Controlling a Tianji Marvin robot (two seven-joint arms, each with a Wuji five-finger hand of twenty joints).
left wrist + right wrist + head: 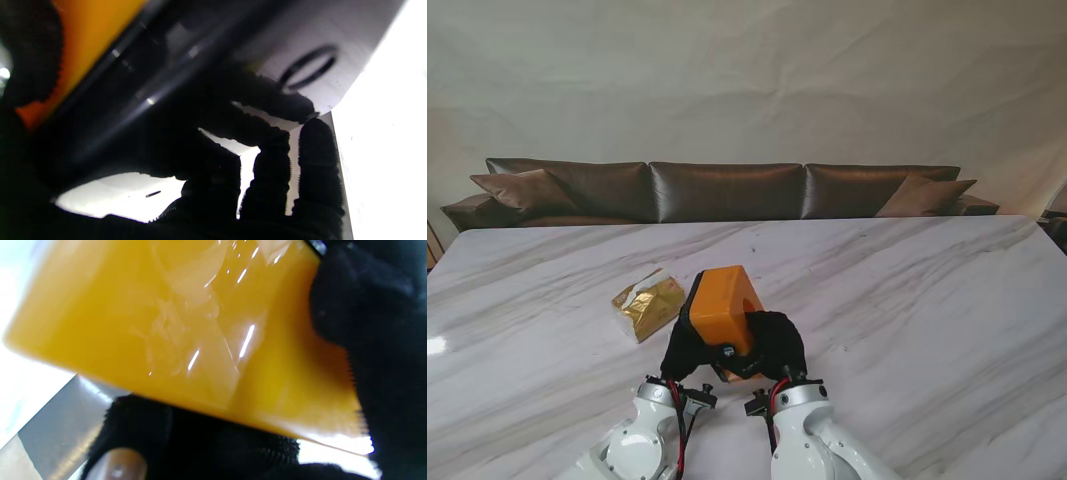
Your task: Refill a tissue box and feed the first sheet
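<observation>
Stand view: our left hand [685,348] and right hand [774,343] both clamp fingers around the glossy orange rectangular tissue box [724,305]. Crinkly gold foil tissue pack [648,302] sits just left of it, mid-table.

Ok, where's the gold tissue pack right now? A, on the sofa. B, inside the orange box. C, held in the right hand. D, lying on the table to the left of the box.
D: the gold tissue pack lies on the marble table, left of the orange tissue box, which the left hand and the right hand hold between them.
</observation>
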